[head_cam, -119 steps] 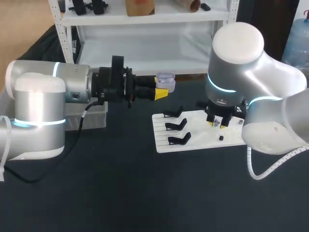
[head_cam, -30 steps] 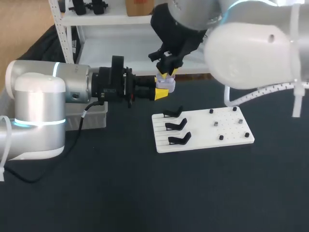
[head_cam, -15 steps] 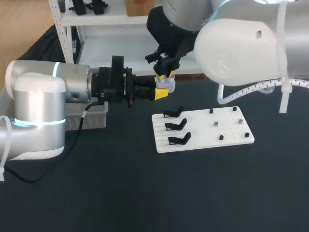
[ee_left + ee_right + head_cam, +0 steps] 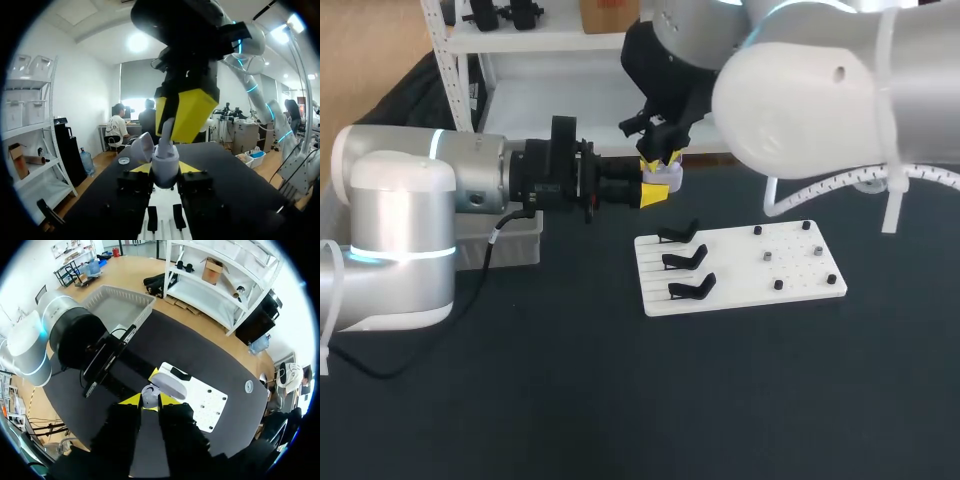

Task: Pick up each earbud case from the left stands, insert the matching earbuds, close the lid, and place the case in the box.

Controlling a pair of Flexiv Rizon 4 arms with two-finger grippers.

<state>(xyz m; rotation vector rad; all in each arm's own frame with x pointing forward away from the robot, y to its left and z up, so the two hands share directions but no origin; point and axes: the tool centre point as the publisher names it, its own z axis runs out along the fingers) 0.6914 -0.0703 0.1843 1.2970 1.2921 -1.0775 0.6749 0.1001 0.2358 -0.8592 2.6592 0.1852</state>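
My left gripper (image 4: 658, 192) is held level above the table, shut on a lavender earbud case (image 4: 666, 176) whose lid stands open. In the left wrist view the case (image 4: 165, 167) sits between my own yellow tips, lid (image 4: 141, 148) tipped aside. My right gripper (image 4: 660, 160) comes down from above onto the case's open top, shut on a small pale earbud (image 4: 168, 131). From the right wrist the earbud (image 4: 148, 396) shows between the yellow tips, just beside the lid (image 4: 170, 385). Whether the earbud is seated in the case is hidden.
A white board (image 4: 740, 265) lies on the dark table below, with three black stands (image 4: 682, 260) along its left side and small pegs (image 4: 777, 285) on its right. A grey box (image 4: 515, 238) sits at the table's left, behind my left arm.
My right arm has risen and moved across, bringing its gripper from the board's pegs to the top of the case. The left arm and the case have not moved.
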